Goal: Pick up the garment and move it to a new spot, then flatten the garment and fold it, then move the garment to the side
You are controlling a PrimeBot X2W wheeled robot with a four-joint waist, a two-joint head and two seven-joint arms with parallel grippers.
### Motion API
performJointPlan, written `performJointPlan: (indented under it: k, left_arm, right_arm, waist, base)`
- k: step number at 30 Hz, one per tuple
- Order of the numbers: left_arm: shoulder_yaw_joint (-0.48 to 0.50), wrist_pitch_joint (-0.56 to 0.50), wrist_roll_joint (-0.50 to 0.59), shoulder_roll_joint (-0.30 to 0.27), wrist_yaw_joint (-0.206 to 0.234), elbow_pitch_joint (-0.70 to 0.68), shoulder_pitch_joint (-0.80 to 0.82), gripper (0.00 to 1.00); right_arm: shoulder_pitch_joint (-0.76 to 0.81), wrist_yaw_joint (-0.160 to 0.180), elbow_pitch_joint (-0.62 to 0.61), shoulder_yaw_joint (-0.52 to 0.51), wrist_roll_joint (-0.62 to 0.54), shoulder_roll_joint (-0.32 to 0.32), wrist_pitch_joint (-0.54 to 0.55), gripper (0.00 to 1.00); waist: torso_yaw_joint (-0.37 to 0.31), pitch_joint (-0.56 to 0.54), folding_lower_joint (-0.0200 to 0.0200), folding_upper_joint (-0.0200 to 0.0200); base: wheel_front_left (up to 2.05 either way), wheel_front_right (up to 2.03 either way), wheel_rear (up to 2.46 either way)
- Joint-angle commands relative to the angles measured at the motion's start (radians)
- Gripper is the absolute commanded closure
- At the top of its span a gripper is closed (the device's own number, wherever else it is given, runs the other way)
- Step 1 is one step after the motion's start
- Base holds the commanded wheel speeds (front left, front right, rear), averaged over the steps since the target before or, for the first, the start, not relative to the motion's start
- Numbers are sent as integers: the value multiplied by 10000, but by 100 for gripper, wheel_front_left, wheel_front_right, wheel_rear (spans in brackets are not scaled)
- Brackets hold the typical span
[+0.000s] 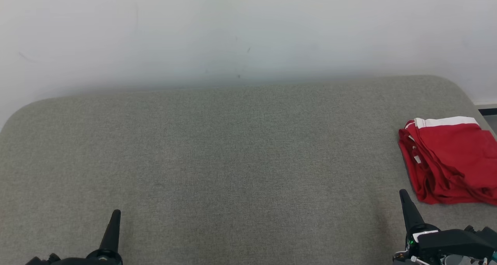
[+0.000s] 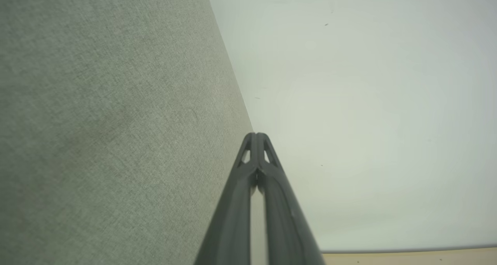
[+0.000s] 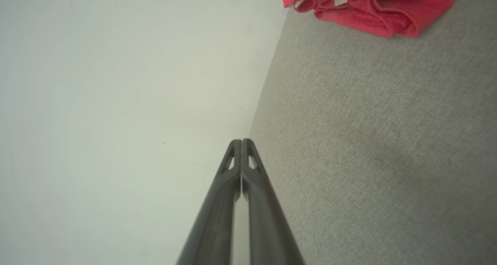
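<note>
Both closed and empty, left fingers (image 1: 112, 230) sit far from the garment (image 1: 450, 160), right fingers (image 1: 409, 214) just beside it.

The folded red cloth garment (image 1: 450, 160) lies on the grey fabric table (image 1: 233, 148) at three o'clock, near its edge; the white wall (image 1: 233, 32) stands behind.

We found a plain, lab-like workroom: a grey fabric-covered surface (image 1: 233, 148) stood against a bare white wall (image 1: 248, 32).
</note>
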State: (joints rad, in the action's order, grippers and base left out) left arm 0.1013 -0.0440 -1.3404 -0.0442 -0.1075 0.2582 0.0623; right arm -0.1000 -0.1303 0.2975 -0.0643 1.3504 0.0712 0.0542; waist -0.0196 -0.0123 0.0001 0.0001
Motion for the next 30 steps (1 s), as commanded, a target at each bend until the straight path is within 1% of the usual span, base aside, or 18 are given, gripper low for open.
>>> performJointPlan:
  k: [1,30]
  left_arm:
    - [41,-86,-240,-62,-79,-101,189,100]
    - [133,-642,-2417,-82,-243,-142,485,100]
  right_arm:
    - [-114,-6,-115,-70,250,-27,78,100]
    - [-116,-7,-498,-466,2307,-199,545,100]
  waist:
    - [9,7,-1,-1]
    - [164,129,-1,-1]
  base:
    - [0,0,0]
    - [0,0,0]
